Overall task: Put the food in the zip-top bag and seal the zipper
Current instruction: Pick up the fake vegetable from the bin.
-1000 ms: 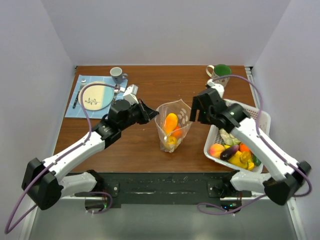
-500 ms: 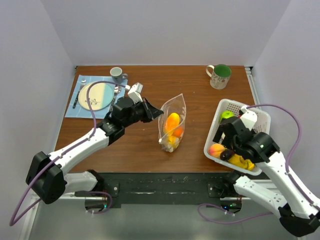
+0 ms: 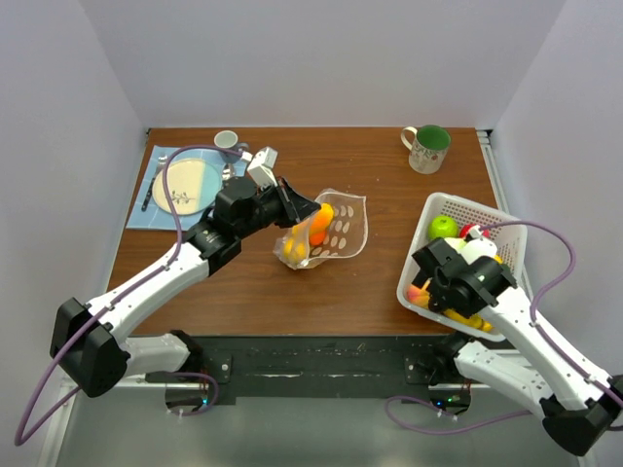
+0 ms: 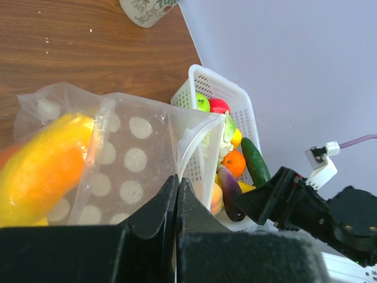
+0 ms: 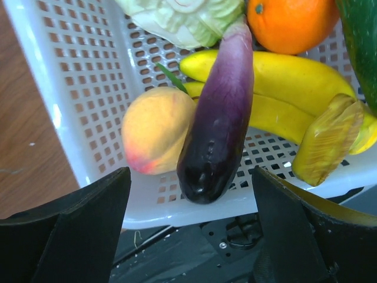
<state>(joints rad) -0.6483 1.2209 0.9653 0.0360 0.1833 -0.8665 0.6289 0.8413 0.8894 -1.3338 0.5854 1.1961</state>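
Left pincer clamped on zip-top bag rim, bag tilted. Right pincer apart over eggplant in basket: straddle its middle, close firmly, avoid peach.

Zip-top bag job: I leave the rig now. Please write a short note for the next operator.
Left gripper: fingers shut on the mouth edge of the zip-top bag, which leans sideways.
Right gripper: open, empty, above the eggplant and peach in the white basket.
Done: orange and yellow pieces are inside the bag.
Left: move the remaining basket food, then seal the zipper; the mouth looks open.
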